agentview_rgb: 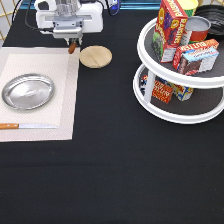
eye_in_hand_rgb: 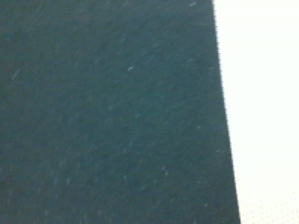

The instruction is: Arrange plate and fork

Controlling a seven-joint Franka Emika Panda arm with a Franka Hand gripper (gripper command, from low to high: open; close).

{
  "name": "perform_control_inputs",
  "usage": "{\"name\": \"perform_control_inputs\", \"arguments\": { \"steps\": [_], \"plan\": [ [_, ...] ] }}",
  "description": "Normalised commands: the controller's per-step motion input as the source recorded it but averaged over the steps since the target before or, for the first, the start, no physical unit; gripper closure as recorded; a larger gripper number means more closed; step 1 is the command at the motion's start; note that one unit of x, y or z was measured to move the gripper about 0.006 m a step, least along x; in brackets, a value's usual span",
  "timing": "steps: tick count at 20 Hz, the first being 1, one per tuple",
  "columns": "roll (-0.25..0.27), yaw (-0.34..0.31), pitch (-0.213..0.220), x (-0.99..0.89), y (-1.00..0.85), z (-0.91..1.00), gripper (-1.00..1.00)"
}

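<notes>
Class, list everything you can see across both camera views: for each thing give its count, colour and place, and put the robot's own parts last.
Plate: one, shiny silver, on the placemat, exterior view's left.
Placemat: one, pale pink, left side of the black table.
Knife: one, wooden handle, flat blade, below the plate on the placemat.
Wooden disc: one, tan, just right of the placemat's top corner.
Two-tier turntable: one, white with dark shelves, exterior view's right, holding boxes and a can.
Fork: one, brown handle showing, hanging under the pincer.
Pincer: one, white, top left, gripping the fork.
</notes>
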Motion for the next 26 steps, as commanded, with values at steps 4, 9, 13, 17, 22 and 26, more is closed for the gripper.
{"name": "perform_control_inputs", "arguments": {
  "steps": [4,9,13,17,22,26],
  "plan": [
    [0.050,-0.371,-0.035,-0.07,0.00,-0.03,1.00],
    [0.034,-0.368,-0.004,-0.09,-0.01,-0.03,1.00],
    [0.007,-0.351,0.014,-0.15,-0.09,0.00,1.00],
    [0.000,-0.284,0.061,-0.19,-0.30,0.00,1.00],
    [0.001,-0.194,0.109,-0.12,-0.51,0.06,1.00],
    [0.003,-0.128,0.145,0.00,-0.63,0.08,1.00]
  ]
}}
